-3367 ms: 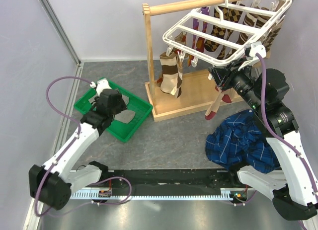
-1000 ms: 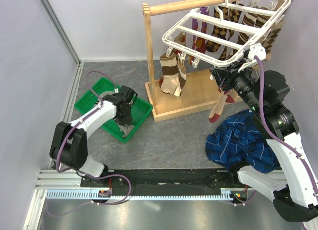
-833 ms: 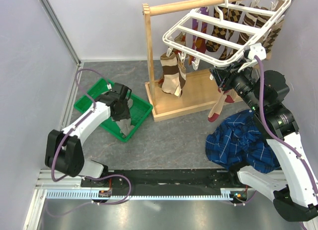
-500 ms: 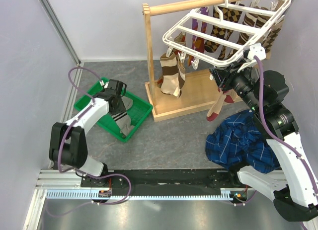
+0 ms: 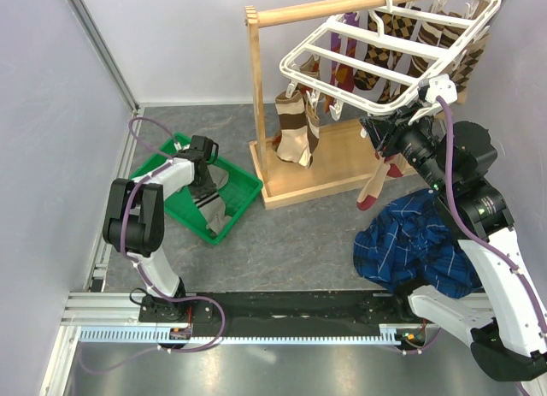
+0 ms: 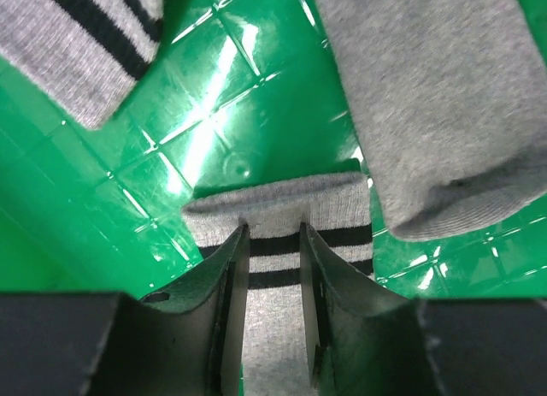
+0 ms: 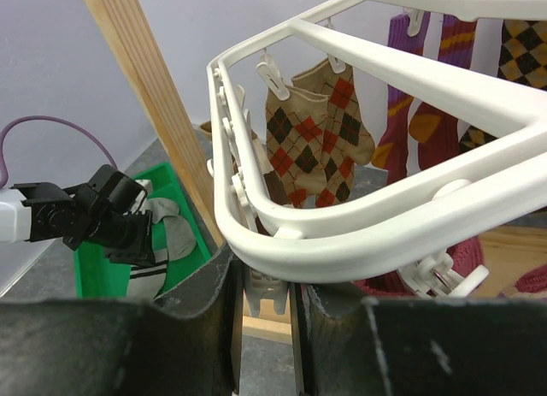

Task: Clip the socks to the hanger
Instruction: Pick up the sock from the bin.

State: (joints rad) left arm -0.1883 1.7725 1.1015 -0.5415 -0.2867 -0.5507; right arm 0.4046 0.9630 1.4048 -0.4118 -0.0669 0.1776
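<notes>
**Lift the striped cuff clear, then bring it to the held rack**

Seen from overhead, the green plastic tray (image 5: 152, 180) sits at nine o'clock. There the left gripper (image 6: 273, 235) pinches the black-striped cuff of a grey calf sock (image 6: 278, 199). At one o'clock the right gripper (image 7: 263, 280) is pressed onto the near rim of the white plastic grid hanger (image 7: 359, 208), seemingly at a dangling clip (image 7: 258, 295), though its fingers hide most of it. Raise the sock straight up, clear of the second grey sock (image 6: 427, 105), then offer the cuff edge to that clip.
</notes>
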